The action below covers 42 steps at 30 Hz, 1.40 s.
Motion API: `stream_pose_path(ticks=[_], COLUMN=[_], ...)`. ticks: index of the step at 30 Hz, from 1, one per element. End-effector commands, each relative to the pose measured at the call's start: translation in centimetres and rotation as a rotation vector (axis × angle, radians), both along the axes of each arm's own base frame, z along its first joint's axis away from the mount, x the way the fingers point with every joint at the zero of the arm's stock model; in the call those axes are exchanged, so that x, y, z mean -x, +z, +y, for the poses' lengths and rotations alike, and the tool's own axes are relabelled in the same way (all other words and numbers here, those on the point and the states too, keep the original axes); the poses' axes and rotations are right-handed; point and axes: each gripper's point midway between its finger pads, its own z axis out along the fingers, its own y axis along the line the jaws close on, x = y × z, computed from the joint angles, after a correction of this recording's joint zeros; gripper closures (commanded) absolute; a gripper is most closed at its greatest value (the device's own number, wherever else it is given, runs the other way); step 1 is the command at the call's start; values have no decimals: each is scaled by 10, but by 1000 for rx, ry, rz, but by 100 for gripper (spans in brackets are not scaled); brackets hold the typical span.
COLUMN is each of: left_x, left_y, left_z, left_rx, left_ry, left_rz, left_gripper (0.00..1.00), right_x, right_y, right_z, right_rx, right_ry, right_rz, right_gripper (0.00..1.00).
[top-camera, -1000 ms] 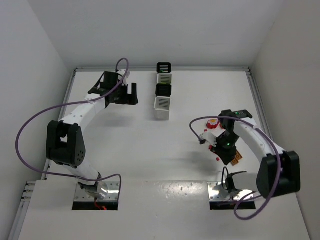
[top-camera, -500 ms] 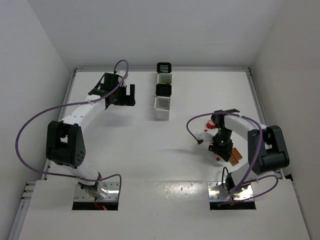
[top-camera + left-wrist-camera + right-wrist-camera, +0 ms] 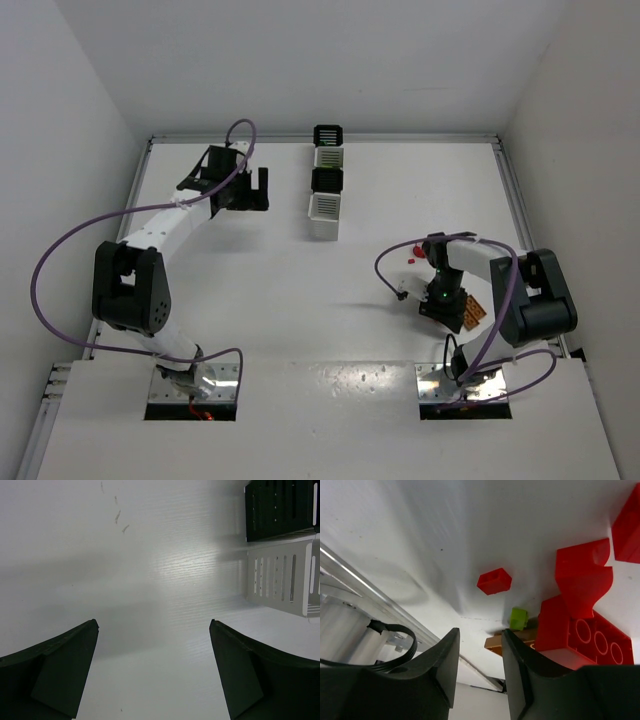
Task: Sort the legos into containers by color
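White table (image 3: 300, 300); metal rail (image 3: 509, 190) along right edge.

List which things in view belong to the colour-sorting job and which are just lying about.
Part of the job:
- containers, black and white bins in a row
- red legos
- green lego
- orange plate

Not part of it:
- purple cables
- arm base plates

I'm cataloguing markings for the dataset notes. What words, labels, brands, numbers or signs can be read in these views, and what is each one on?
None: no view shows any readable text.
The containers and the legos show no labels, brands or numbers.
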Motion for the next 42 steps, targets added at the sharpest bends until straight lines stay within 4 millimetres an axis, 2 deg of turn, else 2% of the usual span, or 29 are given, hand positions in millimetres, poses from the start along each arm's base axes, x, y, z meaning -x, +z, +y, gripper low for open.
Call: stream_pose_path(ticks=[1, 5, 9, 12, 16, 20, 28, 42], left_x=[-9, -11, -14, -14, -15, -15, -14, -14], left_y=[12, 12, 16, 16, 16, 16, 8, 4], left_z=[-4, -4, -5, -3, -2, 0, 2, 3], left_rx=[14, 14, 16, 9, 3, -3, -13, -15], left_ry=[7, 7, 7, 15, 22, 29, 35, 48], left_rz=[-41, -41, -52, -53, -55, -56, -39, -30], left_gripper=[0, 0, 0, 0, 0, 0, 0, 0], right_x=[-13, -25, -25, -32, -44, -41, -54, -42], right_y=[-6, -8, -9, -11, -11, -10, -9, -19], right_z=[0, -2, -10, -10, -5, -3, 10, 22], right_rx=[3, 20, 54, 56, 31, 28, -15, -50], right_ry=[18, -9, -9, -8, -14, -24, -49, -90], right_rz=[-59, -108, -116, -156, -189, -166, -207, -172], right_gripper=[59, 57, 57, 57, 57, 58, 58, 66])
